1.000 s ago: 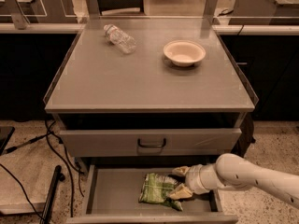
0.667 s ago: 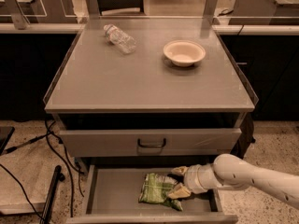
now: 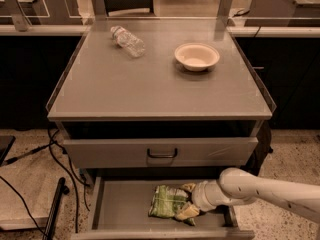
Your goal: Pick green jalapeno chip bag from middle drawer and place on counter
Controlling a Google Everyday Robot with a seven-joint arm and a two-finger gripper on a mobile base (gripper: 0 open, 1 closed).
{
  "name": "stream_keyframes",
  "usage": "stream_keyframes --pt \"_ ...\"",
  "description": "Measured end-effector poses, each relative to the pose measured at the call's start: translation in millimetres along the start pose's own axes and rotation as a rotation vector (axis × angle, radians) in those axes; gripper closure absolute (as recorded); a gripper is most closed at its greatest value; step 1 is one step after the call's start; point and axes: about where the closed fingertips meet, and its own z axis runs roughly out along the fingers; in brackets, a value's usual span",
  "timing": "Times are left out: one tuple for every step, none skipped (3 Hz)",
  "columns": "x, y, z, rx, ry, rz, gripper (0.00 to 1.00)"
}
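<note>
The green jalapeno chip bag (image 3: 166, 202) lies flat on the floor of the open middle drawer (image 3: 122, 206), right of its centre. My gripper (image 3: 187, 200) reaches in from the right, low inside the drawer. Its fingers are open and stand on either side of the bag's right end, one finger (image 3: 189, 187) behind it and one in front. The bag rests on the drawer floor. The counter (image 3: 150, 84) is the wide grey top above the drawers.
A clear plastic bottle (image 3: 128, 40) lies at the counter's back left and a white bowl (image 3: 197, 56) stands at its back right. A shut drawer panel with a black bar handle (image 3: 162, 154) sits just above the open drawer. Cables (image 3: 55, 164) lie on the floor to the left.
My arm has moved down, bringing the gripper closer over the bag's right end. The bag has not moved.
</note>
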Motion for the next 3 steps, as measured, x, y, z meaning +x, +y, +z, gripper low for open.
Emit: stream_keyframes --pt "7 9 18 -0.041 0.048 -0.011 0.58" --pt "6 10 19 -0.043 0.049 -0.013 0.81" --pt "-3 12 5 -0.031 0.041 -0.03 1.0"
